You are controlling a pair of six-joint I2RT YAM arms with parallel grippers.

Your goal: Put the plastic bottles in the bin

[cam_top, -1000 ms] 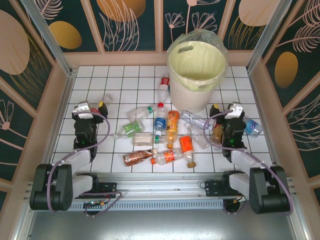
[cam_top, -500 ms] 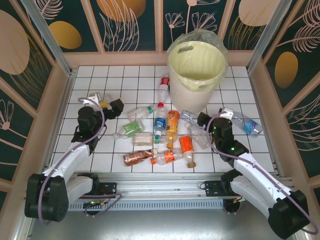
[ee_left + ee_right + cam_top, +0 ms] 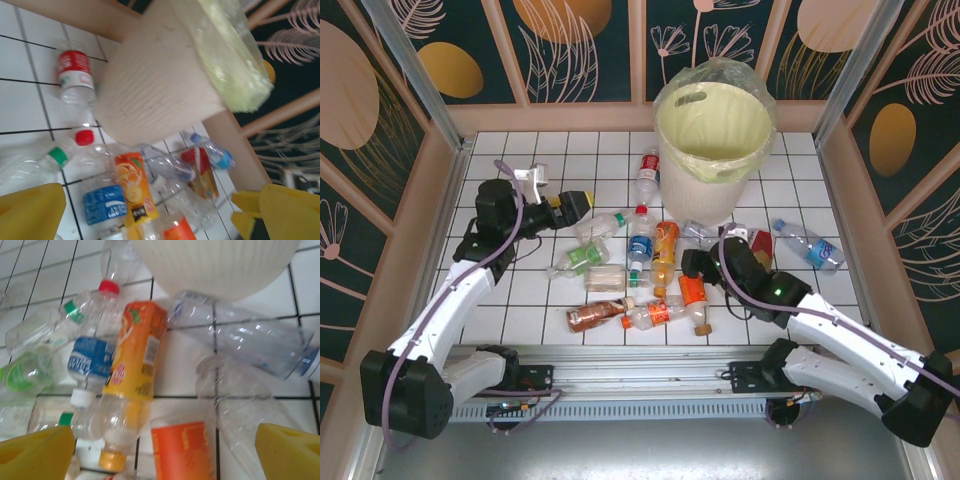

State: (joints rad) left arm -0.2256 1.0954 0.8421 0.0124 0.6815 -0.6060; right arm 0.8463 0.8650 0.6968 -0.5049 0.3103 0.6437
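Several plastic bottles lie in a loose heap on the white tiled table, among them an orange-juice bottle (image 3: pixel 665 255) (image 3: pixel 135 355) (image 3: pixel 135 190), a blue-label bottle (image 3: pixel 640 245) (image 3: pixel 90 360) and a short orange-label bottle (image 3: pixel 692 290) (image 3: pixel 182 450). Just behind them stands the cream bin (image 3: pixel 705 195) (image 3: pixel 155 95), lined with a clear bag. My right gripper (image 3: pixel 692 265) (image 3: pixel 162 455) hovers open over the orange-label bottle, its yellow fingers either side. Left of the heap my left gripper (image 3: pixel 578 206) (image 3: pixel 150 220) hangs open, holding nothing.
A red-label bottle (image 3: pixel 648 170) (image 3: pixel 75 75) lies left of the bin. Another blue-label bottle (image 3: pixel 810 245) lies alone at the right, a brown one (image 3: pixel 595 316) at the front. Wooden walls (image 3: pixel 445 200) close in the table.
Both arms have swung in from the table's sides toward the heap: the left gripper up and right, the right gripper left over the orange-label bottle. No bottle has moved.
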